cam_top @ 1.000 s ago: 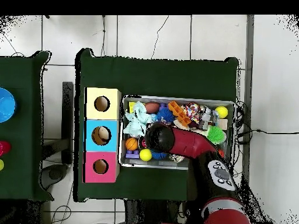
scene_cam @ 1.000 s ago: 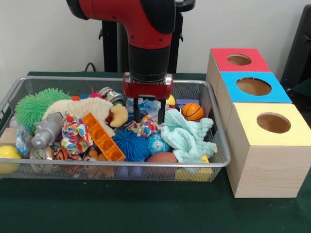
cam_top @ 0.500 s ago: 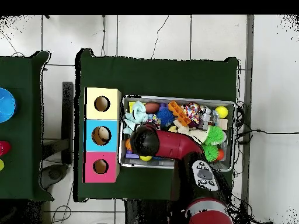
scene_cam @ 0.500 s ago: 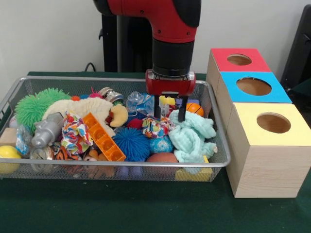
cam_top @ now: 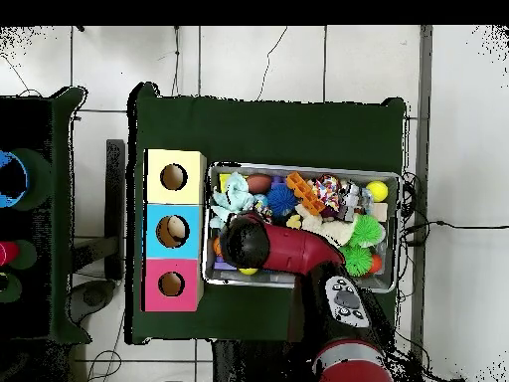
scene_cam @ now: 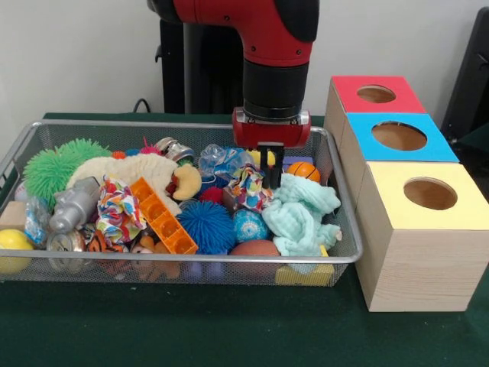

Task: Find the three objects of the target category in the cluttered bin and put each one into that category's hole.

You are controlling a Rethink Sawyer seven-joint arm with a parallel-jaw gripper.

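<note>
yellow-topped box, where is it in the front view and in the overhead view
Front view: the yellow-topped box is at lower right, nearest the camera, just right of the bin.
Overhead view: the same box is at upper left of the bin, topmost of the three boxes.
Shared landmark: the blue-topped box sits right next to it in the row.

The front camera sits low across the table, close in, facing the robot's pedestal, with the bin (scene_cam: 182, 200) filling most of the frame and the three boxes at its right. The overhead camera looks straight down from high above, base at the bottom, half-turned. Both views share the bin (cam_top: 390, 179), boxes and arm.
</note>
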